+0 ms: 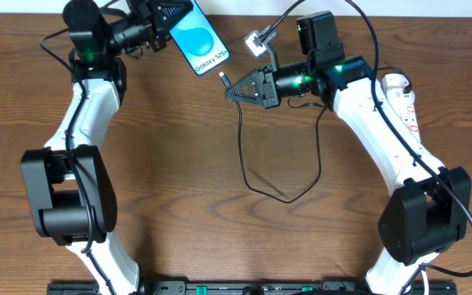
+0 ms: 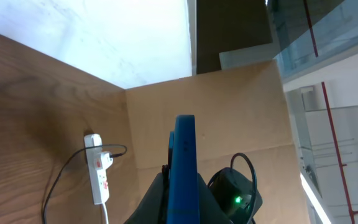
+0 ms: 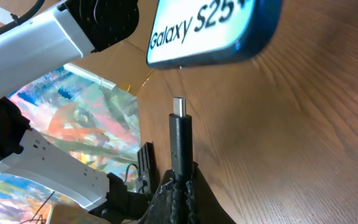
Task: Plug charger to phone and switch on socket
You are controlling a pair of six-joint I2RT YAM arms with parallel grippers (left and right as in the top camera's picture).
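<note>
The phone [image 1: 199,41], with its bright blue screen and "Galaxy S25+" text, is held off the table at the back by my left gripper [image 1: 164,18], which is shut on its upper end. In the left wrist view the phone [image 2: 185,168] shows edge-on between the fingers. My right gripper [image 1: 234,88] is shut on the charger [image 1: 242,156] just behind its plug. The plug tip [image 3: 179,107] points at the phone's bottom edge [image 3: 216,37], a small gap below it. The white socket [image 1: 403,100] lies at the far right, partly hidden by my right arm; it also shows in the left wrist view [image 2: 98,171].
The charger's cable loops over the table middle [image 1: 281,192]. A small white camera sits on a bracket from the right gripper. A black block [image 1: 316,33] sits on the right wrist. Arm bases stand at the front corners.
</note>
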